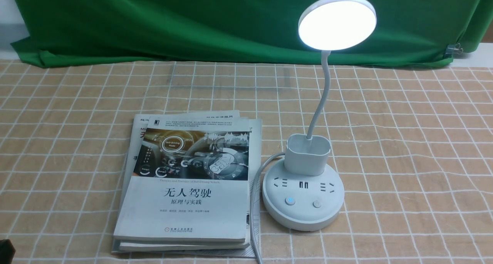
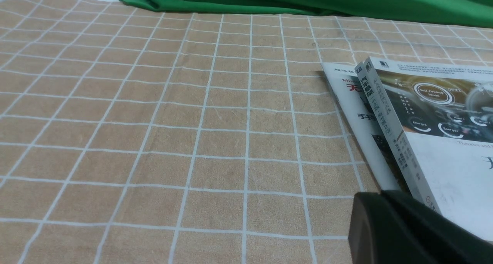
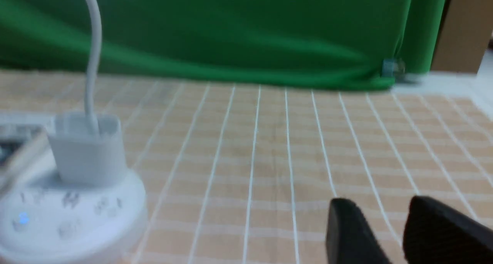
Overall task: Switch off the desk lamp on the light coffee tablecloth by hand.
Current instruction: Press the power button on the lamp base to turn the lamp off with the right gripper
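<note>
- Now the desk lamp is standing a little right of the middle in the lower half of the front view, on the light coffee tablecloth.
- Its round head is shining bright white near the top of the frame, in front of the green cloth.
- Its thin neck is bending down into the pen cup, which is sitting on the back of the round base.
- Two buttons are sitting side by side on the front of the base. The left button is glowing blue and the right button is looking plain grey.
- A white cord is running from the left side of the base down to the bottom edge of the frame.
- A stack of books is lying flat just left of the cord.
- The right gripper is showing two black fingers spread apart, with tablecloth showing between them. It is staying apart from the blurry lamp base.
- The left gripper is showing two dark fingers pressed together, close to the corner of the books. It is closed on nothing.
</note>
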